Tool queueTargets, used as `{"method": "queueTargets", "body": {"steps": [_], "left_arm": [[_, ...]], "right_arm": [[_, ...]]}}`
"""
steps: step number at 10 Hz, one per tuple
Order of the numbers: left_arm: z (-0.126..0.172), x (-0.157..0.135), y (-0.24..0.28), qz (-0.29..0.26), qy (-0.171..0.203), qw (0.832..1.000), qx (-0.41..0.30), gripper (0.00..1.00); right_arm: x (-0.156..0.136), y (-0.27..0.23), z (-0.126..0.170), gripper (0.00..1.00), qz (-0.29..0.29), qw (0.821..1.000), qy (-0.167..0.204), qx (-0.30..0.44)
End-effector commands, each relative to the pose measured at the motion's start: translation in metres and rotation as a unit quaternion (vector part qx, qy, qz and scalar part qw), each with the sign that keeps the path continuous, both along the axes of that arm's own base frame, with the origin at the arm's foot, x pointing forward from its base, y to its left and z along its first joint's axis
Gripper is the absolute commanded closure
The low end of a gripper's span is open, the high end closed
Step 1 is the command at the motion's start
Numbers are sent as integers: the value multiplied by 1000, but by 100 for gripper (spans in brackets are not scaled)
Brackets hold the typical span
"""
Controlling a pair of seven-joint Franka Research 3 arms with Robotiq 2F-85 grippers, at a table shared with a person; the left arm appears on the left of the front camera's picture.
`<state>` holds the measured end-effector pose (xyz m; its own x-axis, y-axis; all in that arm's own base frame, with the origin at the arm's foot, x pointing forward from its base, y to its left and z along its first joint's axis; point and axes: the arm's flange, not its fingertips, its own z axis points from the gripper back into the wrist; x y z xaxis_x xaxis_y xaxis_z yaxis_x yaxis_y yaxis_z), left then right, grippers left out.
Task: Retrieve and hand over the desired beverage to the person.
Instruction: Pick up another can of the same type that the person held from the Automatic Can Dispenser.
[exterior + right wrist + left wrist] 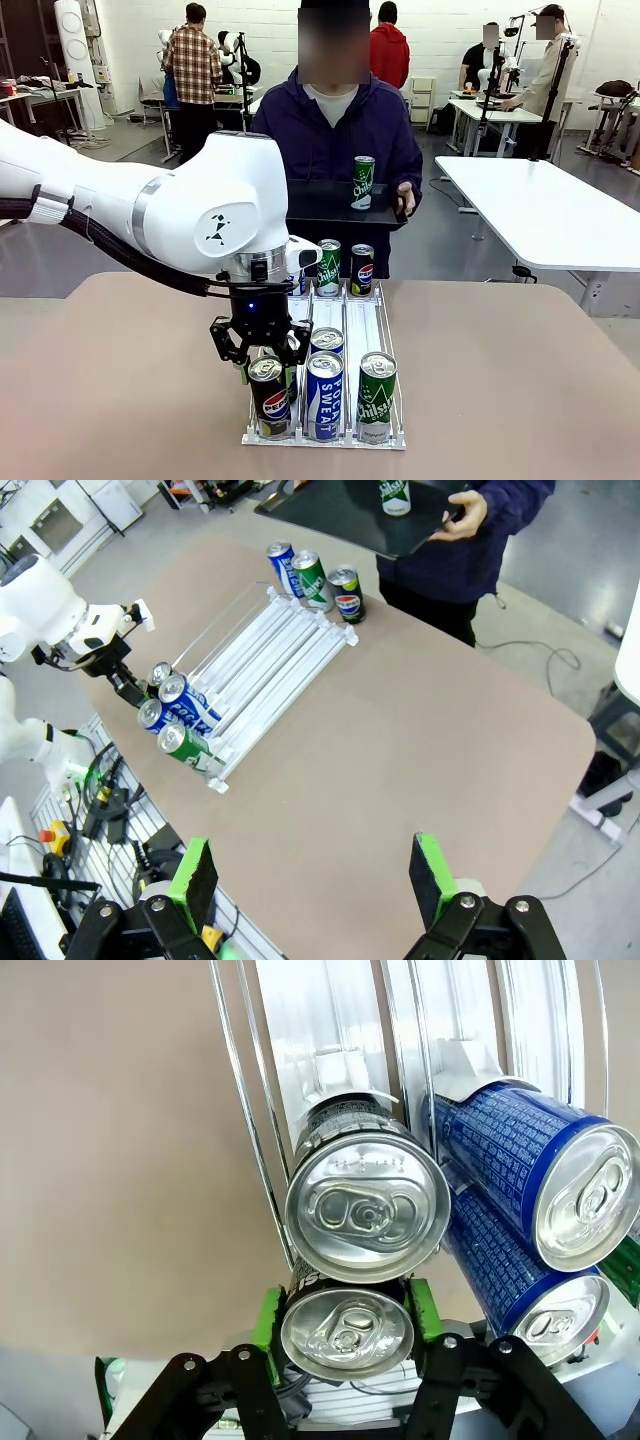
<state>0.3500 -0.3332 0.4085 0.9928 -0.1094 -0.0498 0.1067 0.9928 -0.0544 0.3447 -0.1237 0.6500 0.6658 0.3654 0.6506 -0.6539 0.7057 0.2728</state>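
Note:
My left gripper (268, 366) is lowered onto the near end of a clear wire rack (392, 440) and is shut on the front black Pepsi can (271, 398) of its left lane. In the left wrist view the green pads (268, 1320) press both sides of that Pepsi can (347, 1332), and a second can (367, 1205) stands right behind it. The person (335, 130) stands at the far side holding a black tray (320, 205) with a green Chilsung can (363, 182) on it. My right gripper (313, 878) hangs open high above the table. I cannot tell which drink is the desired beverage.
A blue Pocari Sweat can (324, 395) and a green Chilsung can (376, 397) stand beside the held can, with another blue can (327, 340) behind. Three cans (345, 270) stand at the rack's far end. Bare tabletop (520, 390) lies to the right.

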Motion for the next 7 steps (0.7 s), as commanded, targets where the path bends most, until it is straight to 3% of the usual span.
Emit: {"method": "queueTargets", "body": {"steps": [1,2,5,7], "left_arm": [[4,-1,9,-4,15,1000,1,100],[19,-3,10,-7,-2,1000,6,100],[126,-33,15,-33,-60,998,-14,100],[183,-41,16,-34,-71,997,-1,100]], "right_arm": [[1,-1,-1,0,6,1000,-4,8],[1,-1,-1,0,6,1000,-4,8],[1,-1,-1,0,6,1000,-4,8],[1,-1,-1,0,6,1000,-4,8]]}}
